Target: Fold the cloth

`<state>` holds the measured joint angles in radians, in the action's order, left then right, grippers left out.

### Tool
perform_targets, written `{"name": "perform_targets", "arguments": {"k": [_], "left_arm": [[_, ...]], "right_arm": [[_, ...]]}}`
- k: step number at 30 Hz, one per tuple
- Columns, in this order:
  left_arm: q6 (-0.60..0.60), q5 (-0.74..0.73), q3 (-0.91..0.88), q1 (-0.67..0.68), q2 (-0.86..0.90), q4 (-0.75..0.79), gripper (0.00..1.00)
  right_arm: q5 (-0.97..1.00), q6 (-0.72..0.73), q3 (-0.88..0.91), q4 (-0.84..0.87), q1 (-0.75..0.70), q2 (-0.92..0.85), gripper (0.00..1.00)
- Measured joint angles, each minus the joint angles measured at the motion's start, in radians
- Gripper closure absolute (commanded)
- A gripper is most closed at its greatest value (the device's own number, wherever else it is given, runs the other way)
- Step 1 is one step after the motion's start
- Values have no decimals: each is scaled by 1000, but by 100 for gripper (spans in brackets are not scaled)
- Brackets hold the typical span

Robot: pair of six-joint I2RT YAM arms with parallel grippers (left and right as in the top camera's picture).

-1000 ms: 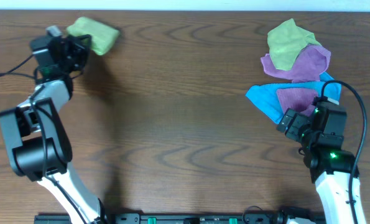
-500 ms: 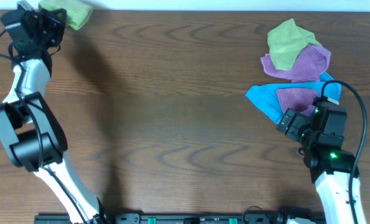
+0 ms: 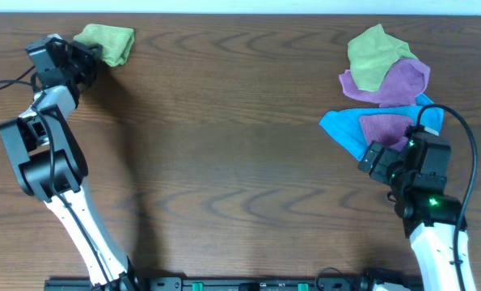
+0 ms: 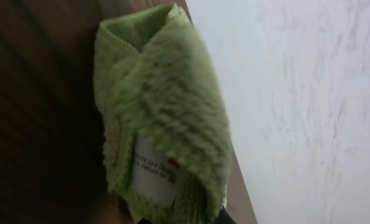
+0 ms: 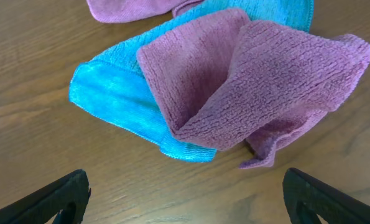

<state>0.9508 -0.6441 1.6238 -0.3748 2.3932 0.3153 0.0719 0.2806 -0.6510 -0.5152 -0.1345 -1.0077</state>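
Observation:
A folded green cloth (image 3: 107, 42) with a white label lies at the table's far left corner and fills the left wrist view (image 4: 163, 118). My left gripper (image 3: 85, 55) is shut on its near end; the jaws barely show at the bottom of the left wrist view (image 4: 178, 219). My right gripper (image 3: 383, 158) is open and empty, well above bare table just in front of a crumpled purple cloth (image 5: 259, 81) lying on a blue cloth (image 5: 116, 99).
At the far right, a light green cloth (image 3: 373, 56) lies on a larger purple cloth (image 3: 403, 81), behind the blue cloth (image 3: 345, 129). The table's far edge and a white wall (image 4: 309, 93) are right behind the green cloth.
My left gripper swung with the green cloth towards the far left corner, then back a little right and nearer. The right arm and the cloth pile have not moved.

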Motion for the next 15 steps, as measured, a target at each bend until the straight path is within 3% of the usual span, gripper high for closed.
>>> {"name": "perform_targets", "arguments": {"k": [15], "left_arm": [[-13,0,0,-19,2,-140,94]], "right_arm": [[-18,0,0,0,0,0,1]]}}
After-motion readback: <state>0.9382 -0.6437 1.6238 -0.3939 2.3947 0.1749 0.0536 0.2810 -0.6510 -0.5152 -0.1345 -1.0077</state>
